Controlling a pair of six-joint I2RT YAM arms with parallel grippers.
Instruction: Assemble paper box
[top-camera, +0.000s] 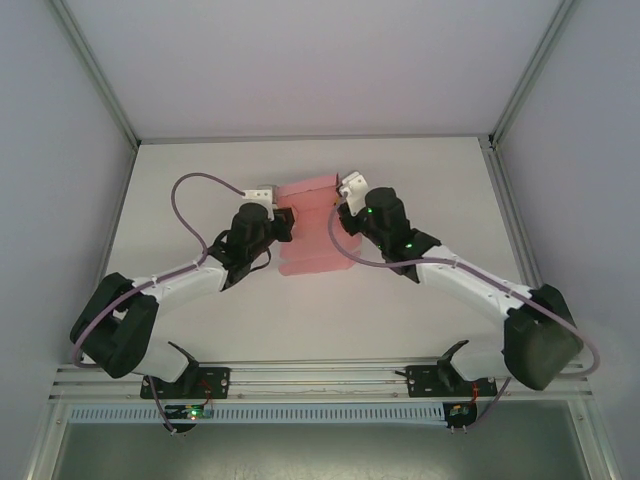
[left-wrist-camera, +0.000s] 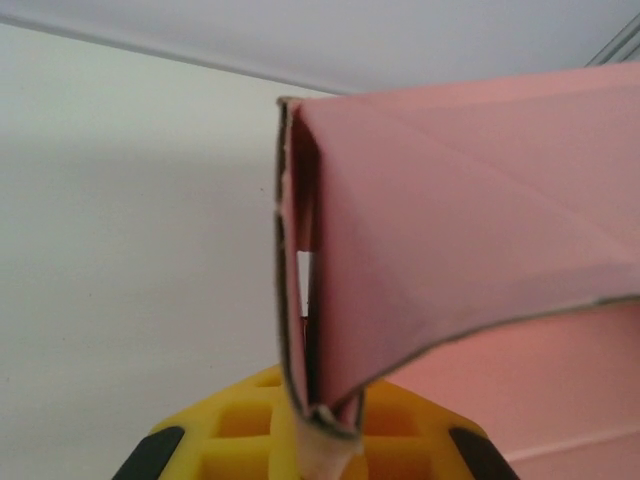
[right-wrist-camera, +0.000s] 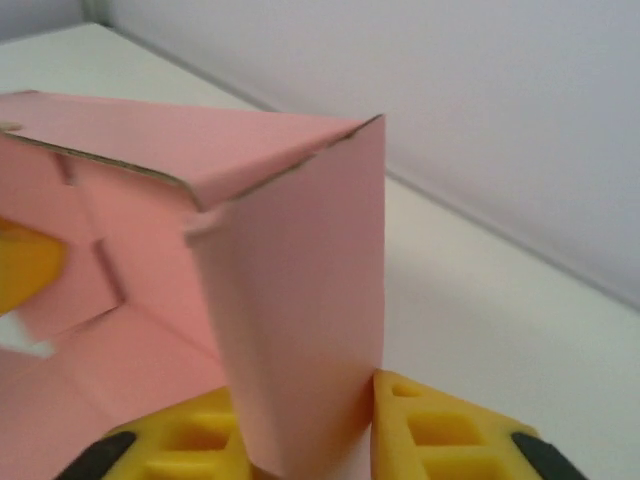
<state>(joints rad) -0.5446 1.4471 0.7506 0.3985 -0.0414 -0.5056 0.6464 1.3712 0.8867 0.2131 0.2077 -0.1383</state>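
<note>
Our left fingers (left-wrist-camera: 235, 435) are clamped on one edge of the box (top-camera: 312, 240), and our right fingers (right-wrist-camera: 440, 430) pinch a side flap. The box, half folded, is at the bench's (top-camera: 200, 170) far middle.

Both arms angle inward from their bases, elbows pushed out to the sides, wrists facing each other. The left arm (top-camera: 160, 290) reaches up and right; the left gripper (left-wrist-camera: 320, 425) is pinched tight on an edge of the box (top-camera: 310, 235). The right arm (top-camera: 470, 285) reaches up and left; the right gripper (right-wrist-camera: 310, 440) has its yellow fingers (right-wrist-camera: 430, 425) pressed against both sides of a flap.
</note>
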